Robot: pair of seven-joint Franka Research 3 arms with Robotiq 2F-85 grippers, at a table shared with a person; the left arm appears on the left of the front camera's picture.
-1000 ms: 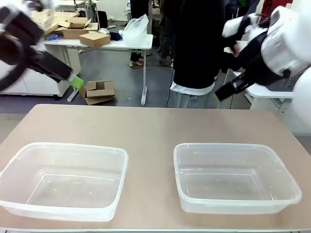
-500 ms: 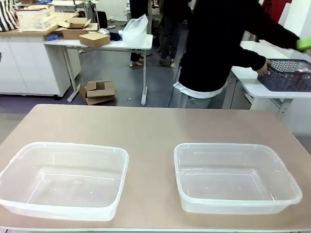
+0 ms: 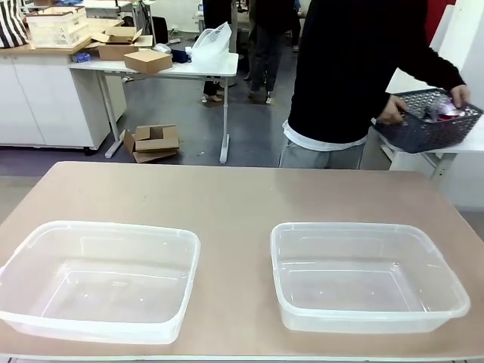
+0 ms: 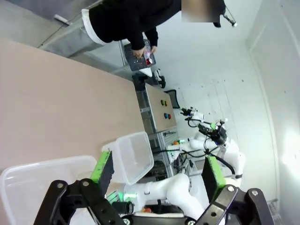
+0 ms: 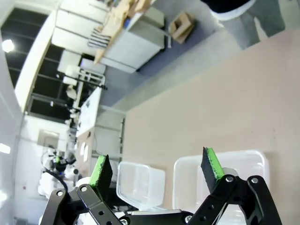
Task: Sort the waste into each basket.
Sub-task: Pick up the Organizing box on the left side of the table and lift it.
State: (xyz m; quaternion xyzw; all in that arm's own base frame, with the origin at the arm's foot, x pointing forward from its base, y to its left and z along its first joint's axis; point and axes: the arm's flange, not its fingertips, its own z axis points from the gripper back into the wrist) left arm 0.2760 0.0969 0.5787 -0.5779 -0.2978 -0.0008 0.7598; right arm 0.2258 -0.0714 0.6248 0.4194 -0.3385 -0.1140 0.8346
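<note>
Waste (image 3: 442, 111): not on bench yet. Red/pink bits show over rim of grey basket (image 3: 423, 128), too small to tell can vs bottle. Basket is held up by person (image 3: 355, 68), person's hands (image 3: 389, 113) on both ends. It's far right, beyond bench's far edge, by a white side table (image 3: 412, 145).

Tubs: L tub (image 3: 113, 226) and R tub (image 3: 348, 225). Both clear, empty, upright, side by side on near half of bench (image 3: 242, 189), w/ bare gap between them.

L hand (image 4: 158, 168): jaws wide apart, nothing between pads, up over bench w/ tubs below. R hand (image 5: 155, 168): same, jaws apart, empty, high over bench and tubs.

Step, my read: pre-start, waiting for waste to reach bench. Nothing sorted.

Risks from here:
- Waste tipped out in a heap: round cans/bottles prob roll, maybe off bench edge or against a tub wall, giving bad grasp angles.
- Person's arms over bench while robot arms reach in: contact. Cause is timing.
- Tubs look identical, no labels: easy to drop item in wrong tub.
- Tubs light and clear: a finger clipping the rim on a drop prob shoves or tips the tub.
- Dented cans and slick bottles likely slip from pads if pinched off-centre.
</note>
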